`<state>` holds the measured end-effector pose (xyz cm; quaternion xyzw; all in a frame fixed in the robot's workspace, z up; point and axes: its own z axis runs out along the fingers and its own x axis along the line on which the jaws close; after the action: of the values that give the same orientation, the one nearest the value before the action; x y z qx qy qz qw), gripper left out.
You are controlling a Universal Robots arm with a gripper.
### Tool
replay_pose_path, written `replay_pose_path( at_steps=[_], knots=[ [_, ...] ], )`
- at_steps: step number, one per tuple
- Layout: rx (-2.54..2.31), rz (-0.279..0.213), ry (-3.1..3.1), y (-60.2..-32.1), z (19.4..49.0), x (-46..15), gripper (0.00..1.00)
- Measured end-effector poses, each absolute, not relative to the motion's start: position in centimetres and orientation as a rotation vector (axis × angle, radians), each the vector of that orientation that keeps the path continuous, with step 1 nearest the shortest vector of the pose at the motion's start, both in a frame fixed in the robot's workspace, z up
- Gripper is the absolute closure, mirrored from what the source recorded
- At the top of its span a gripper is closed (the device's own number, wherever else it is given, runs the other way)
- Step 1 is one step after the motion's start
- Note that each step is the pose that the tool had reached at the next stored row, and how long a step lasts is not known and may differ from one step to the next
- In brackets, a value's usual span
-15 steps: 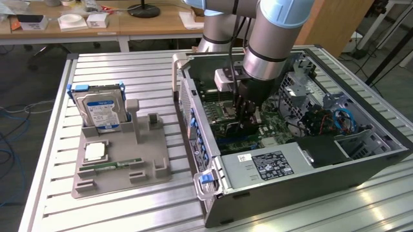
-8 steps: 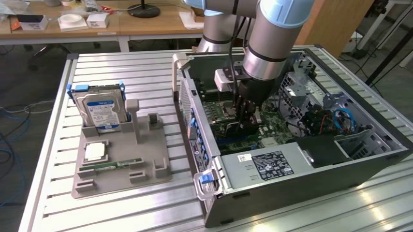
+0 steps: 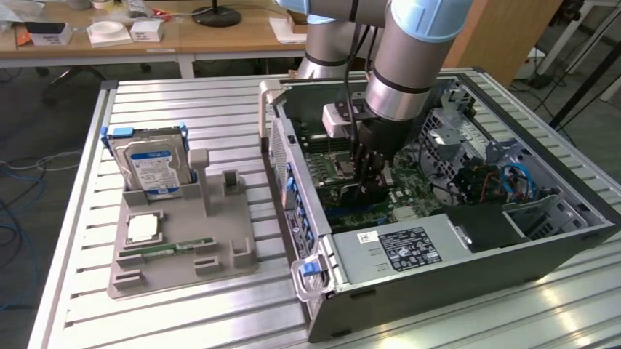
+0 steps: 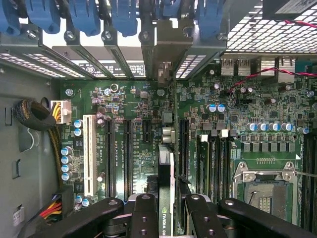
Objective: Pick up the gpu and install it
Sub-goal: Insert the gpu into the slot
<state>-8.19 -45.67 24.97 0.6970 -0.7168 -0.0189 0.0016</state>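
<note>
The gripper (image 4: pixel 166 210), closed on the edge of the gpu (image 4: pixel 166 188), holds the card upright inside the open computer case (image 3: pixel 543 247) over the motherboard (image 4: pixel 133 104); the installing step is in hand, and seating demands exact alignment with an expansion slot

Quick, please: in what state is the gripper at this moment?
Gripper: shut on the thin green circuit-board GPU card, held edge-on above the green motherboard inside the open computer case.
</note>
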Motion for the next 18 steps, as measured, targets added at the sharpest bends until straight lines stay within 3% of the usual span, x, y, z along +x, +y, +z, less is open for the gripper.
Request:
replay_pose_path(
  at_steps=[18],
  knots=[
    [2.187,-0.059,-2.249,-45.79,25.23,-8.05,0.74]
  ],
)
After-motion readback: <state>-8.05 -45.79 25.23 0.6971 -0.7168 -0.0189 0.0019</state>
